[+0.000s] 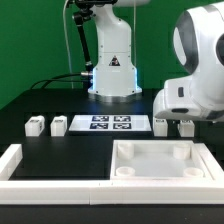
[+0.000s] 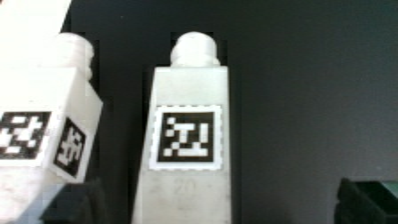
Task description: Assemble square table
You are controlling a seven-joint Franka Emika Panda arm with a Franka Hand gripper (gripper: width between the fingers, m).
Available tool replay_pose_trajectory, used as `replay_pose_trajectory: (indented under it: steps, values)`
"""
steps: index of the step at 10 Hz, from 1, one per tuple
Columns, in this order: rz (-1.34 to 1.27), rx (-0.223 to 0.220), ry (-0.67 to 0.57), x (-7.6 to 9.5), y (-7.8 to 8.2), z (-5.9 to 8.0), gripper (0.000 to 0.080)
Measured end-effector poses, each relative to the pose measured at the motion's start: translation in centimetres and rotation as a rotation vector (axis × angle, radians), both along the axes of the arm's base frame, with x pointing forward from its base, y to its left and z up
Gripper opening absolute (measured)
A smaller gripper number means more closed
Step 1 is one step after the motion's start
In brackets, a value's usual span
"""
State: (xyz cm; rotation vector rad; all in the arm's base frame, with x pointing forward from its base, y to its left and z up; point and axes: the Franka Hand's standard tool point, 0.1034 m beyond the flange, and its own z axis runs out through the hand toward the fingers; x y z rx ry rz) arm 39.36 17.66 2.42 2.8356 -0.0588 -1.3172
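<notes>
The square table slab [image 1: 160, 160], white with raised ribs and round corner sockets, lies at the front right. Two short white legs [image 1: 35, 125] [image 1: 60, 125] lie left of the marker board. Two more legs [image 1: 160, 125] [image 1: 185, 127] lie at the exterior view's right, under the arm's hand. My gripper [image 1: 172, 116] is low over these two. In the wrist view a tagged leg [image 2: 191, 120] lies between my open gripper [image 2: 214, 208]; the dark fingertips [image 2: 374, 200] stand apart from it. A second tagged leg [image 2: 45, 120] is beside it.
The marker board [image 1: 105, 123] lies in the middle of the black table. A low white border wall [image 1: 12, 165] runs along the front and left. The robot base [image 1: 112, 70] stands at the back, with cables to its left.
</notes>
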Motion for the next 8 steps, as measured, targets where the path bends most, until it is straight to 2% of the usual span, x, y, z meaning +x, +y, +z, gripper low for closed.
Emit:
replay_pose_trajectory:
  steps: [1, 4, 7, 8]
  values:
    - [0.005, -0.003, 0.053, -0.4, -0.1, 0.0, 0.0649]
    - [0.005, 0.002, 0.052, -0.4, -0.2, -0.5, 0.0649]
    - [0.012, -0.004, 0.073, -2.0, -0.1, -1.5, 0.0649]
    - [-0.009, -0.021, 0.083, -2.3, -0.1, -1.7, 0.0649]
